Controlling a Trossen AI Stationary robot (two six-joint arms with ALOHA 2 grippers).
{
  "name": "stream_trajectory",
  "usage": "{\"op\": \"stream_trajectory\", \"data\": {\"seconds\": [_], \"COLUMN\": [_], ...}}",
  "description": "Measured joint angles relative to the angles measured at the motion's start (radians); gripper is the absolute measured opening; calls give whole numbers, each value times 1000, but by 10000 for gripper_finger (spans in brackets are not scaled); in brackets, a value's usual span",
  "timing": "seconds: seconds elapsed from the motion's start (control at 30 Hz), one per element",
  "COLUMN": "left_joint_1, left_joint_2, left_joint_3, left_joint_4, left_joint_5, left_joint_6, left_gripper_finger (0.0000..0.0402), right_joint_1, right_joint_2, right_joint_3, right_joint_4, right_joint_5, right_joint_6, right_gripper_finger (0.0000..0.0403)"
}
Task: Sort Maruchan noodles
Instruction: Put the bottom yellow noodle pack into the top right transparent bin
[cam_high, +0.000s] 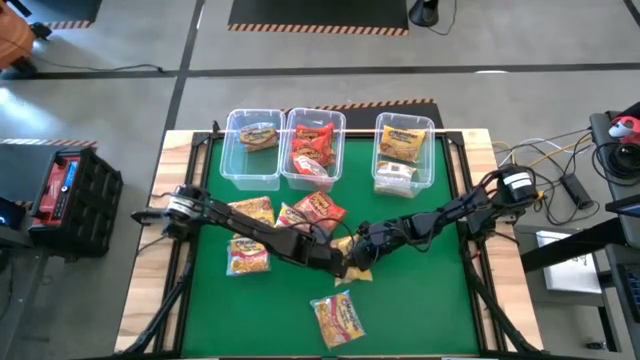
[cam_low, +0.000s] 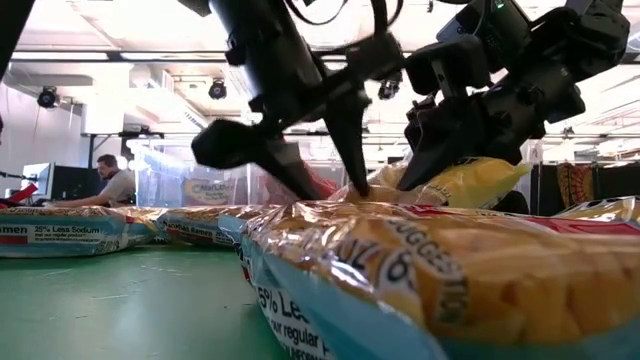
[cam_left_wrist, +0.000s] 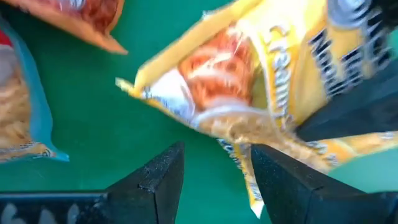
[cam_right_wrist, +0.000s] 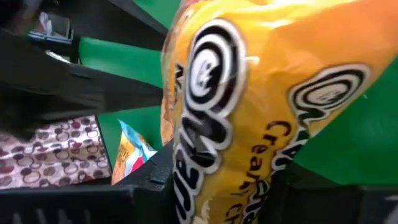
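Maruchan noodles lie scattered on the green desk (cam_high: 420, 300), and one yellow packet (cam_right_wrist: 249, 106) sits between the fingers of the right pincer (cam_high: 362, 252), which pinches it near the desk's middle; the low view shows that packet lifted off the surface. Just beside it, tip to tip, the left pincer (cam_high: 338, 266) hangs with its fingers (cam_left_wrist: 155, 177) spread, holding nothing, one edge of the yellow packet crossing the gap in front of them. Behind the left pincer lie several orange and red packets (cam_high: 310, 212); another packet (cam_high: 338, 318) rests apart, nearer the front edge. Beyond both pincers stand three clear bins (cam_high: 230, 165), each holding packets.
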Motion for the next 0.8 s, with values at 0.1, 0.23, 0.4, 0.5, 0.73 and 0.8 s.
{"op": "stream_trajectory", "data": {"seconds": [0.1, 0.23, 0.4, 0.5, 0.73, 0.8], "left_joint_1": [-1, -2, -2, -2, 1, 3], "left_joint_2": [-29, -70, -84, -83, -82, -82], "left_joint_3": [0, 1, 1, 1, 1, 1], "left_joint_4": [-13, -70, -146, -143, -136, -135], "left_joint_5": [-25, -58, -87, -87, -87, -87], "left_joint_6": [20, 40, 44, 54, 66, 70], "left_gripper_finger": [170, 170, 170, 170, 170, 170], "right_joint_1": [0, -1, -20, -49, -172, -214], "right_joint_2": [-15, -80, -218, -316, -528, -574], "right_joint_3": [0, -2, -2, -2, 55, 95], "right_joint_4": [-19, -115, -305, -389, -622, -702], "right_joint_5": [-22, -28, -17, -18, 18, 57], "right_joint_6": [-11, -46, -104, -146, -269, -337], "right_gripper_finger": [119, 123, 124, 123, 124, 124]}}
